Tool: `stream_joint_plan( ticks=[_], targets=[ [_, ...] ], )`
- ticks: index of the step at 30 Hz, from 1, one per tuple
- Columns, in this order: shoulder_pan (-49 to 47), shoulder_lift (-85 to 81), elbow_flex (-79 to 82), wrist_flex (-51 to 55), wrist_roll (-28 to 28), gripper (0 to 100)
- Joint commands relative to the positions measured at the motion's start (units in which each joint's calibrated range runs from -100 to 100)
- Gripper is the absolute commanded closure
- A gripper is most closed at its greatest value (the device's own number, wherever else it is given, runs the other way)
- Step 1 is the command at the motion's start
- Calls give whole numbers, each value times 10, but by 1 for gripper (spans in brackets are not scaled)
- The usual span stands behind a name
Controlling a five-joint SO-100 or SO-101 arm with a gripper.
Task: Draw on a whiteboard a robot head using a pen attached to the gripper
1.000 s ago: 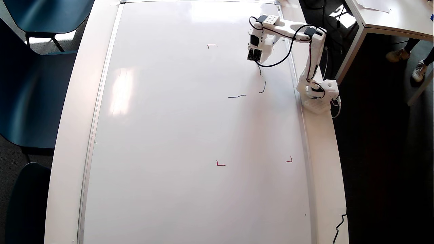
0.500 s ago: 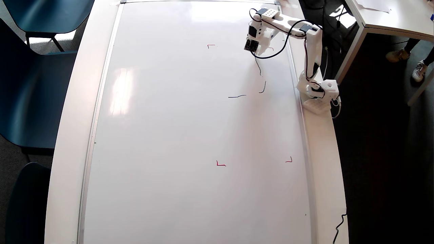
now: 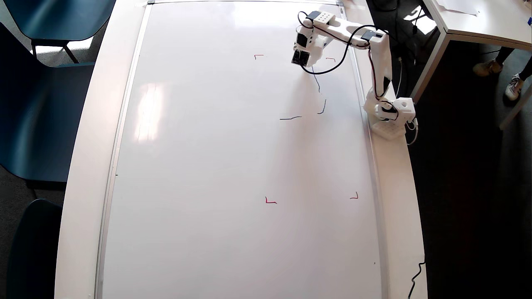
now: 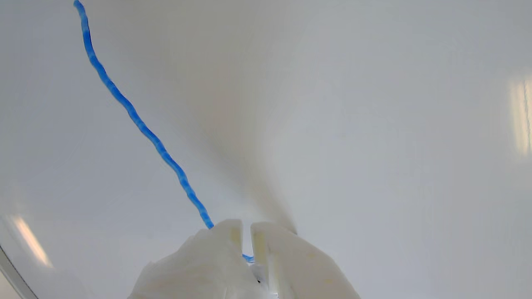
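Shut, gripper (image 4: 247, 226) over whiteboard (image 4: 374, 124)

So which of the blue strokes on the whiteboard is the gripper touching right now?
The long slanted stroke, the uppermost: it runs right up to the gripper. The short hook and the flat dash lie apart, lower down.

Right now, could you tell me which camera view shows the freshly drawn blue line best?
The wrist view: the blue line runs large and sharp across the whiteboard down to the fingers. The overhead view shows that line only as a thin dark stroke below the gripper, though with the other strokes.
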Motion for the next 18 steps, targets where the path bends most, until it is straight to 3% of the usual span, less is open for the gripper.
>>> stream_joint_plan(
  ticks=[1,18],
  targets=[
    [-23,26,-31,-5,-12,99],
    [-63,134,-185,-4,-35,99]
  ],
)
